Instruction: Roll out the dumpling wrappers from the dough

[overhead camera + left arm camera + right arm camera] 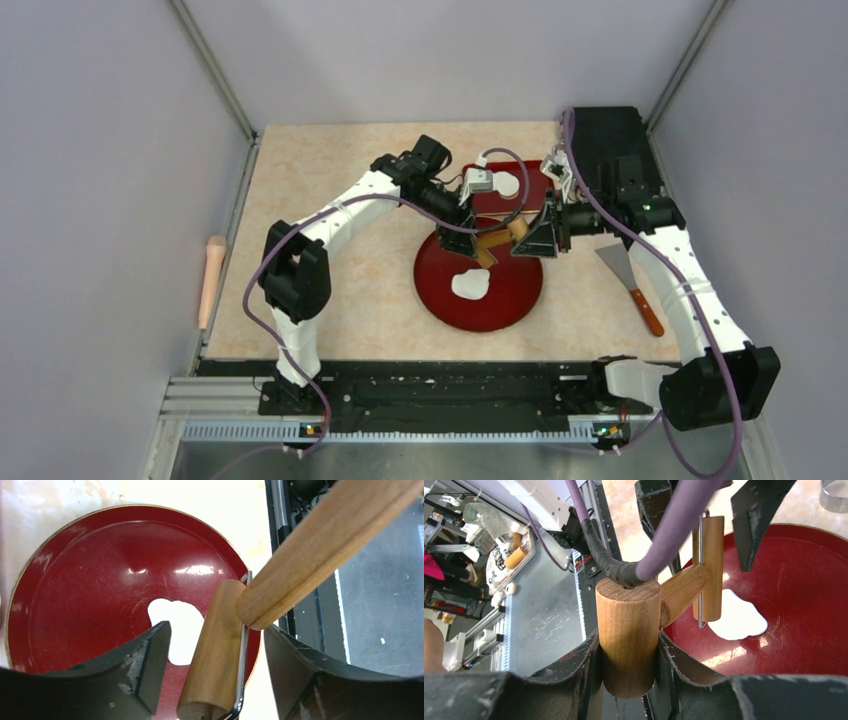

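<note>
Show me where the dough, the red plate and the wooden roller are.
dough (470,284), top view, the middle of the white lump.
red plate (512,298), top view, a bare part right of the dough.
wooden roller (628,625), right wrist view, the thick end nearest the camera.

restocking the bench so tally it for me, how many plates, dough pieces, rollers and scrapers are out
red plates: 2 (front plate, back plate)
white dough pieces: 2 (dough, dumpling wrapper)
wooden rollers: 2 (T-shaped roller, rolling pin)
scrapers: 1 (scraper)
total: 7
</note>
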Robot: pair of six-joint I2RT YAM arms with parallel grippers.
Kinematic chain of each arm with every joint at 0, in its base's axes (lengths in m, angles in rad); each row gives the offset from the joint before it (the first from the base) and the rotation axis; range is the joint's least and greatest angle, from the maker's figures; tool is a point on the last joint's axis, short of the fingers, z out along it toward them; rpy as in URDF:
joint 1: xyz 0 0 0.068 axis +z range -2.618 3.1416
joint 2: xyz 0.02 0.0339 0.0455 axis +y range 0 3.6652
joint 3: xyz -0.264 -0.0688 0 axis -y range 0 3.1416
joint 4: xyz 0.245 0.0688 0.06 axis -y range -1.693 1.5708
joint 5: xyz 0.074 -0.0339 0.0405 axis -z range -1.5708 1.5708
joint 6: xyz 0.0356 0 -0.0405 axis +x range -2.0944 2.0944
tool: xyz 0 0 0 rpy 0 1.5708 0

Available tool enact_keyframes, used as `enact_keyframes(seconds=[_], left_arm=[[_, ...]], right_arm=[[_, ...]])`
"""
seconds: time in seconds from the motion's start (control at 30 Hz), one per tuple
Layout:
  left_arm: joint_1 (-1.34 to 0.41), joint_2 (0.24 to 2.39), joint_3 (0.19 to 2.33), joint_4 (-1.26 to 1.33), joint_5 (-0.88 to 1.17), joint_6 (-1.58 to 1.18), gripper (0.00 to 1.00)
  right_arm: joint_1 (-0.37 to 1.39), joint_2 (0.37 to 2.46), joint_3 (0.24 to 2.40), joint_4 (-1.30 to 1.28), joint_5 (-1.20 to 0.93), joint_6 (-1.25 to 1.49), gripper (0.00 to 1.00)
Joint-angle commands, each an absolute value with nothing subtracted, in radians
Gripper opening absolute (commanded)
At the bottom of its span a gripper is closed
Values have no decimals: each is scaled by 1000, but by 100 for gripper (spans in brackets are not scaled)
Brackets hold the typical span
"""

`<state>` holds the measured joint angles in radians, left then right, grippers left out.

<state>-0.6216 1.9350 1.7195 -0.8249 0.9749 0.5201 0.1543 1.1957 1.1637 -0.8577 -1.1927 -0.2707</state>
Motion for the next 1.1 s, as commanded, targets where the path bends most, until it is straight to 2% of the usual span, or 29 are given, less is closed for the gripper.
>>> enact_keyframes(seconds=[0.0, 0.03, 0.1, 0.13, 0.17, 0.27, 0.43, 0.5, 0.57, 0.73, 0.8, 0.9, 1.07], left_arm=[[-625, 1920, 1746, -882, 1063, 581, 57], [-629, 1916, 1744, -886, 1060, 584, 43], [-638, 1910, 1735, -890, 1052, 592, 24], [-643, 1907, 1730, -891, 1049, 595, 9], [-647, 1905, 1728, -890, 1048, 593, 0], [-652, 1902, 1730, -897, 1059, 589, 0], [-653, 1881, 1722, -915, 1080, 592, 0], [-656, 1876, 1709, -910, 1092, 587, 0], [-662, 1879, 1701, -908, 1100, 582, 0], [-669, 1887, 1694, -897, 1122, 562, 0], [-669, 1887, 1694, -896, 1129, 558, 0], [-669, 1883, 1695, -893, 1139, 554, 0], [-669, 1878, 1694, -892, 1143, 552, 0]], right_arm=[[144, 1209, 1246, -811, -1206, -300, 0], [139, 1212, 1245, -797, -1198, -290, 0], [133, 1209, 1240, -764, -1178, -267, 0], [133, 1205, 1236, -748, -1168, -255, 0], [133, 1202, 1233, -736, -1160, -250, 0], [133, 1194, 1224, -724, -1121, -263, 0], [134, 1135, 1145, -668, -1092, -356, 58], [136, 1096, 1089, -594, -1092, -356, 72], [143, 1060, 1035, -507, -1078, -339, 78], [174, 1082, 996, -444, -1050, -327, 80], [178, 1110, 991, -430, -1043, -319, 74], [180, 1154, 994, -435, -1054, -322, 59], [211, 1188, 988, -461, -1065, -346, 57]])
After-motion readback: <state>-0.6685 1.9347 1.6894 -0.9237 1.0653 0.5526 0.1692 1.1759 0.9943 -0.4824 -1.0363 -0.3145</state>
